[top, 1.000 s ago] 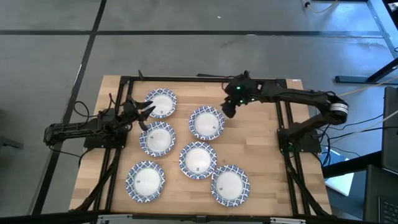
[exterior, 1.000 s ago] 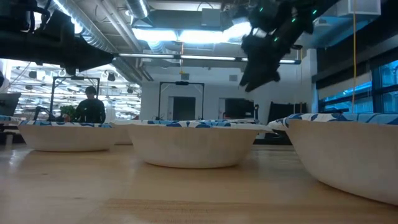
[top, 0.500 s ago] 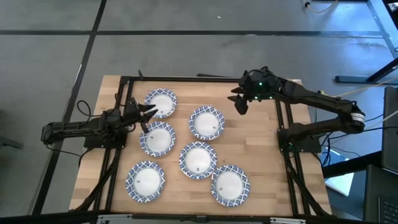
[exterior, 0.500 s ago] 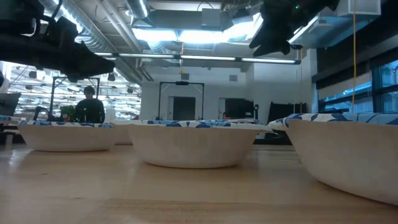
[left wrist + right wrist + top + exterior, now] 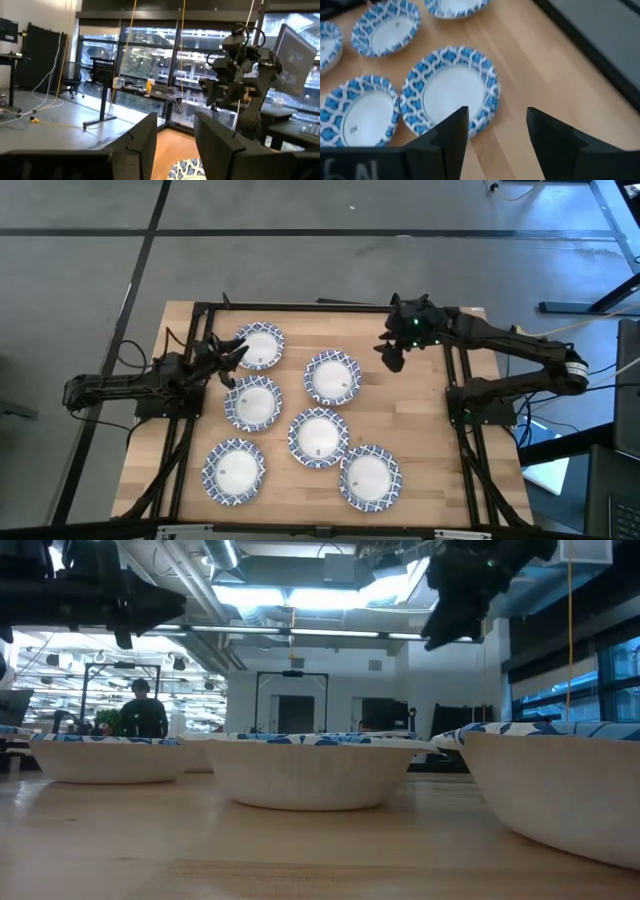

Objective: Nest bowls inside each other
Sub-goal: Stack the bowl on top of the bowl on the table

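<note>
Six bowls (image 5: pixel 318 436) lie apart; right pincer (image 5: pixel 388 356) hangs empty, fingers apart, and left pincer (image 5: pixel 232 357) seems parted, empty.

A light wooden desk (image 5: pixel 410 430) with a black metal frame (image 5: pixel 300 307) stands on a grey floor (image 5: pixel 300 260) crossed by dark seams. Seen level from the desk top, the room behind is wide and industrial: bright ceiling lights (image 5: pixel 300 595), exposed ducts (image 5: pixel 190 585) and a dark-framed doorway (image 5: pixel 293 698) in the far wall. A person (image 5: pixel 143 715) sits far off at one side. Blue-lit windows (image 5: pixel 575 690) line the other side. The left wrist view shows tall windows (image 5: pixel 145 65), hanging yellow cables (image 5: pixel 125 50), a black chair (image 5: pixel 102 75) and cords lying on the floor.
</note>
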